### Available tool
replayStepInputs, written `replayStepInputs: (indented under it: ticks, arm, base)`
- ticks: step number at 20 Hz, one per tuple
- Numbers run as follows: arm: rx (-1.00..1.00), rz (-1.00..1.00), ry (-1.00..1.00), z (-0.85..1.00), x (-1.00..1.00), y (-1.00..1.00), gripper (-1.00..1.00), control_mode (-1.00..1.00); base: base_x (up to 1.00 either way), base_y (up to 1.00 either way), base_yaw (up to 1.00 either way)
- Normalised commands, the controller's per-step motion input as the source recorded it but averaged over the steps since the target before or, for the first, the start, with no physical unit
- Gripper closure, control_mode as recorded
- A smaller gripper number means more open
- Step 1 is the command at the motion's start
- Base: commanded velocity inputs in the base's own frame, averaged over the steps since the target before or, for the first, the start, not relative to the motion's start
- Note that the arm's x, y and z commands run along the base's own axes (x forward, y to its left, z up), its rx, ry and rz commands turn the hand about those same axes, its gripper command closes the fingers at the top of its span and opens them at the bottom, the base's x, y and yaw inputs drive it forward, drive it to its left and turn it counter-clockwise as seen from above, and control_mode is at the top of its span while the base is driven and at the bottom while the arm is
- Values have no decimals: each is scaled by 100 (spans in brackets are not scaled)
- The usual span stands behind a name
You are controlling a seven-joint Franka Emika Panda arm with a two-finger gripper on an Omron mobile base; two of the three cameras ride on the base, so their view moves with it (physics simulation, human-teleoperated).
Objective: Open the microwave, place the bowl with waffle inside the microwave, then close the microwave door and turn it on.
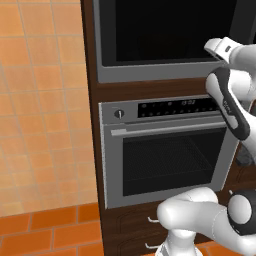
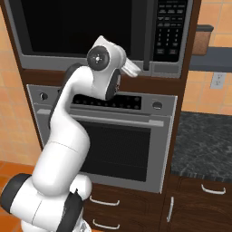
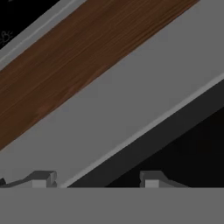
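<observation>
**Gripper at the microwave's lower edge, handle up and to the right**

The gripper (image 3: pixel 98 177) is spread, its two fingertips apart with nothing between them. It sits close against the grey metal frame at the bottom of the microwave door (image 2: pixel 81 27), with the black glass on one side of that frame and the brown wood strip (image 3: pixel 74 57) on the other.

Taking the microwave (image 2: pixel 104 34) as the landmark: the hand (image 2: pixel 129 68) is at its bottom edge, just left of the lower end of the dark handle (image 2: pixel 148 34). That handle runs vertically, between the black glass and the keypad (image 2: pixel 167 29), so it lies up and to the right of the fingers. My reading is that the fingers need to straddle the bar across its width. The door looks shut. Below the wood strip sits the silver oven (image 2: pixel 113 140).
</observation>
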Motion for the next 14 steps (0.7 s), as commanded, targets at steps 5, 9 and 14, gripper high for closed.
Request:
replayStepInputs:
  ticks: [5,9,14]
  arm:
    - [34,13,0,24,-93,-52,-100,-100]
    - [62,14,1,37,-93,-83,-100,-100]
    - [51,10,0,3,-13,-75,100,-100]
  base:
    - [0,0,0]
    - [0,0,0]
    - [0,0,0]
